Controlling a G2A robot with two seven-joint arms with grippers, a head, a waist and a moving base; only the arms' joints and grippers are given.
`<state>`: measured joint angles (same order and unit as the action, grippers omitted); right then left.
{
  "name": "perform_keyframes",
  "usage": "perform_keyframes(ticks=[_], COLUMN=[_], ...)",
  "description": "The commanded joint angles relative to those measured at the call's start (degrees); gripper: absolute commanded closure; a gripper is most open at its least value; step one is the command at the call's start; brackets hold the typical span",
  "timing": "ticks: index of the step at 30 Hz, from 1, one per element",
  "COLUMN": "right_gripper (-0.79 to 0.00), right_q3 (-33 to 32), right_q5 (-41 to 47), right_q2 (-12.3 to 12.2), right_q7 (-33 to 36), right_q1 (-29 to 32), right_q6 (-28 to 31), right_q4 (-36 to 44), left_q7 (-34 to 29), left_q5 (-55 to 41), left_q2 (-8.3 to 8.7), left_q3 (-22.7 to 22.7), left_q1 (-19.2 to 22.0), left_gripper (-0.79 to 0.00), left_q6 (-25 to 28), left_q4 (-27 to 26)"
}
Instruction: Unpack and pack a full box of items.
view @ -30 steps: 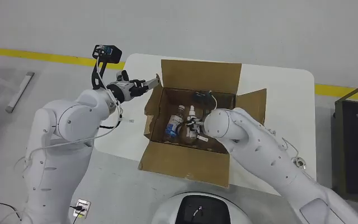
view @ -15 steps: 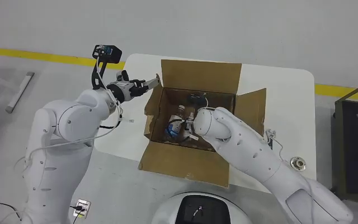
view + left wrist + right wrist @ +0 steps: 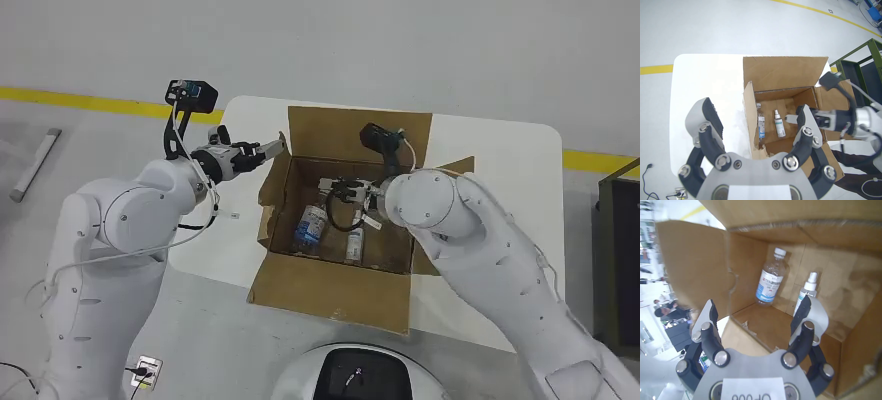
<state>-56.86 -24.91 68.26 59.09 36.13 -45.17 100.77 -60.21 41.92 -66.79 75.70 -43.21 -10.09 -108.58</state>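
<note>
An open cardboard box stands on the white table. On its floor lie a clear bottle with a blue label and a white spray bottle, side by side and apart. My right gripper hangs open and holds nothing, inside the box opening above the two bottles. My left gripper is open with nothing in it, just outside the box's left flap.
The box flaps stand open on all sides, and the left flap has a torn lower edge. Bare table lies left of the box, and a round metal thing lies right of it. A green metal cart stands off the table's right end.
My right arm has pulled up and back out of the box bottom, uncovering both bottles. The spray bottle now lies nearer the box's front wall. The left arm has not moved.
</note>
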Motion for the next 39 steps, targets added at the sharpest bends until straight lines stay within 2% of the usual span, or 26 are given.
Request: perform_keyframes(ticks=[1,6,9,14,19,23,26,28,29,31,33,39], right_gripper=[0.0,0.0,0.0,0.0,0.0,0.0,-0.012,-0.022,-0.049,-0.256,-0.323,-0.348], right_q3=[-7.9,-24.1,-33.6,-44.8,-50.5,-50.6,-48.5,-46.4,-45.6,-43.9,-42.5,-37.7], right_q5=[-0.2,-1.4,-1.8,-16.5,-27.1,-31.5,-37.5,-37.3,-37.3,-37.3,-38.5,-42.3], right_q2=[-2.2,-6.0,-7.9,-11.2,-12.6,-13.1,-13.2,-12.8,-12.5,-12.0,-11.3,-9.0], right_q7=[2.0,7.5,11.7,21.3,28.9,28.9,28.9,28.9,28.9,28.9,28.9,28.9], right_q1=[3.4,10.4,15.0,24.5,33.0,39.0,40.9,40.6,40.2,39.4,38.5,36.6], right_q6=[2.0,7.4,11.7,21.3,28.9,28.9,28.9,28.8,28.8,28.8,28.8,28.8], right_q4=[7.0,20.7,24.8,28.6,29.6,27.4,24.5,22.7,21.6,19.2,16.8,12.9], left_q7=[0.0,0.0,0.0,0.0,0.0,0.0,0.0,0.0,0.0,0.0,0.0,0.0], left_q5=[0.0,0.0,0.0,0.0,0.0,0.0,0.0,0.0,0.0,0.0,0.0,0.0], left_q2=[0.0,0.0,0.0,0.0,0.0,0.0,0.0,0.0,0.0,0.0,0.0,0.0], left_q3=[0.0,0.0,0.0,0.0,0.0,0.0,0.0,0.0,0.0,0.0,0.0,0.0], left_q1=[0.0,0.0,0.0,0.0,0.0,0.0,0.0,0.0,0.0,0.0,0.0,0.0], left_gripper=[-0.785,-0.785,-0.785,-0.785,-0.785,-0.785,-0.785,-0.785,-0.785,-0.785,-0.785,-0.785], left_q6=[0.0,0.0,0.0,0.0,0.0,0.0,0.0,0.0,0.0,0.0,0.0,0.0], left_q4=[0.0,0.0,0.0,0.0,0.0,0.0,0.0,0.0,0.0,0.0,0.0,0.0])
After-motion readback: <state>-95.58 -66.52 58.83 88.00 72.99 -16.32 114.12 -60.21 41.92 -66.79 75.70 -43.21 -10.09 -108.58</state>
